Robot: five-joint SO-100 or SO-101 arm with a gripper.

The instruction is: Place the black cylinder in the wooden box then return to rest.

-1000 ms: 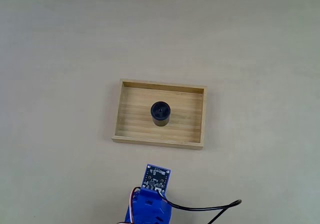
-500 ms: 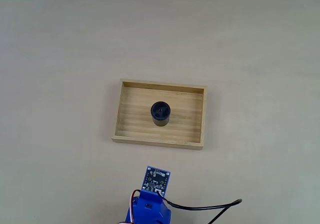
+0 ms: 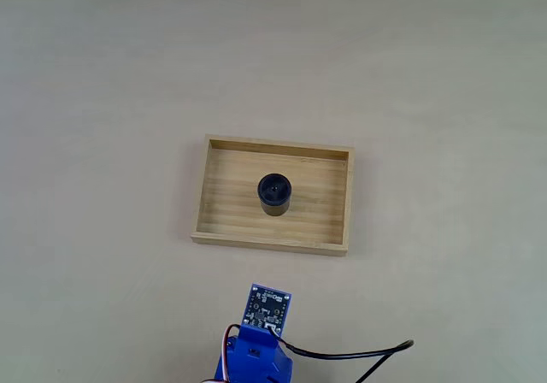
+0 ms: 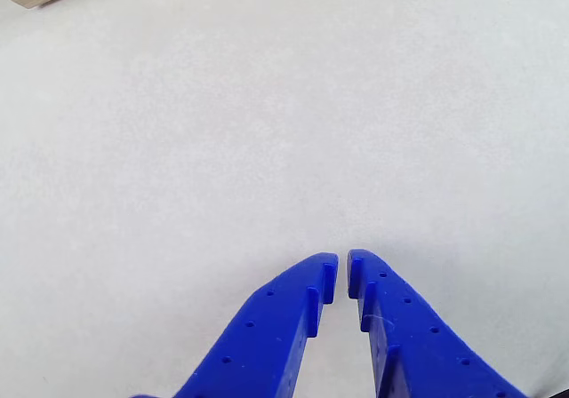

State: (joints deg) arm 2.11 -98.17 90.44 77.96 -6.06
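Standing in the wooden box (image 3: 219, 220), the black cylinder (image 3: 274, 191) is well apart from the pincer (image 4: 342, 267).

A plain table (image 3: 111, 75) fills the fixed view from edge to edge, its surface a matte beige-grey with a faint, fine texture and no seams or markings. The light is soft and even, throwing only weak shadows. In the other view the same surface reads paler, almost white (perhaps from that camera's exposure), and looks slightly curved toward the edges. No wall, floor or window can be made out.
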